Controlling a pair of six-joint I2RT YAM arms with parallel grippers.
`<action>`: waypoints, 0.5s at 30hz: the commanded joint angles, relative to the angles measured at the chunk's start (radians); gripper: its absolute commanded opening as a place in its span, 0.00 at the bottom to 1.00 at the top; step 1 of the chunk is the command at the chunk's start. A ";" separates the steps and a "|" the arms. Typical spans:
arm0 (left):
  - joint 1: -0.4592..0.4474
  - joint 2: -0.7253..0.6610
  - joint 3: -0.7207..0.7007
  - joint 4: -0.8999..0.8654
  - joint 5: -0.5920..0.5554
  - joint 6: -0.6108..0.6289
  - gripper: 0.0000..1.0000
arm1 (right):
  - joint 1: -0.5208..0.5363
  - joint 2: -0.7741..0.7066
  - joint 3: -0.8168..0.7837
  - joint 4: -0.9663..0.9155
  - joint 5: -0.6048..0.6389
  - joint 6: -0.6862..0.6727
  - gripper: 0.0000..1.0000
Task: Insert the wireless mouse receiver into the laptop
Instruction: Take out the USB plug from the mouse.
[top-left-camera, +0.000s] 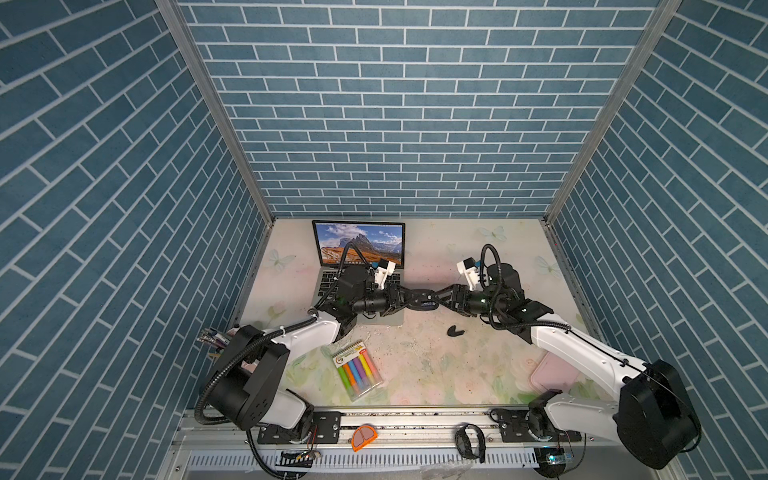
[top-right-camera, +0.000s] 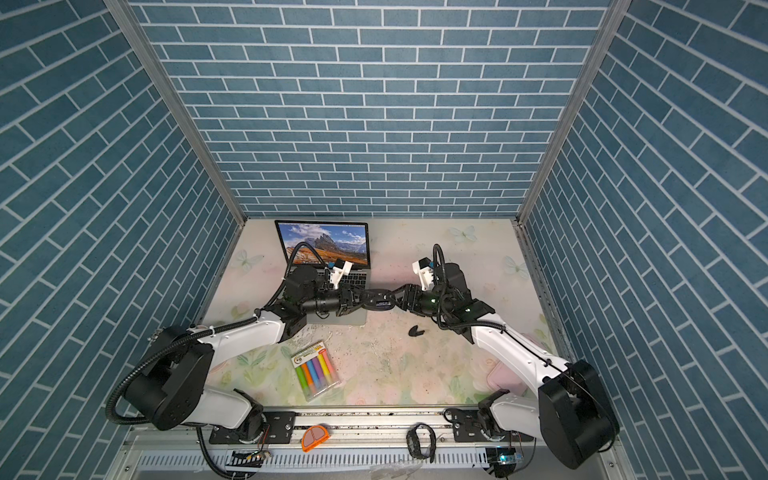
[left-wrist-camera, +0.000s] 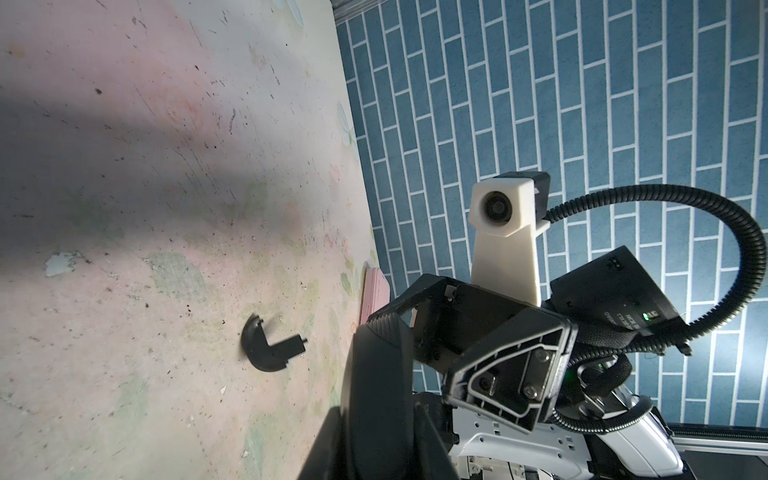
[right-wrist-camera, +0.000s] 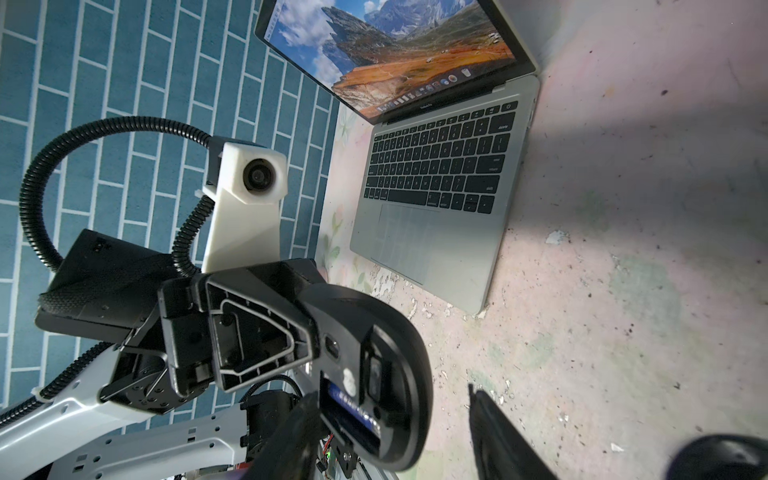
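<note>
A: Step in hand?
B: Extraction, judging by the pose. Clamped tight in the left gripper (top-left-camera: 405, 297): the black oval plastic mouse (top-left-camera: 423, 301), apparently lifted off the pale floral tabletop (top-left-camera: 457, 374), just beside the slim silver-grey laptop (right-wrist-camera: 436, 249) with black keys, on the side toward the right arm. Underside turned to face the right gripper (top-left-camera: 441, 296).
A: Battery bay open?
B: Open. Curved black plastic cover piece (top-left-camera: 456, 331) lying on the tabletop, well apart from the mouse. Blue battery (right-wrist-camera: 353, 409) exposed in the right wrist view, and next to it a tiny dark stub seated in a slot: most likely the wireless mouse receiver (right-wrist-camera: 375, 374), not yet out.
A: And the right pincer?
B: Jaws partly apart, holding nothing. 2 dark fingers (right-wrist-camera: 494, 428) near the mouse's rim, 1 on each side, no pinch visible.
A: Next move?
B: Fine aim. Line up on the stub alone, close gently, pull straight along the slot. Then carry to a port on the laptop's side edge; ports too small to make out here. Main risk: slipping off so tiny a part, or twisting the mouse in the left grip.
</note>
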 joint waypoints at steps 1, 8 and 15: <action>0.015 -0.002 -0.016 0.007 -0.015 0.016 0.00 | -0.005 -0.027 0.022 -0.121 0.086 -0.046 0.57; 0.027 -0.034 -0.009 -0.119 -0.036 0.098 0.00 | -0.004 -0.054 0.034 -0.288 0.237 -0.129 0.56; 0.027 -0.050 -0.012 -0.216 -0.048 0.184 0.00 | -0.003 -0.034 0.025 -0.318 0.281 -0.128 0.50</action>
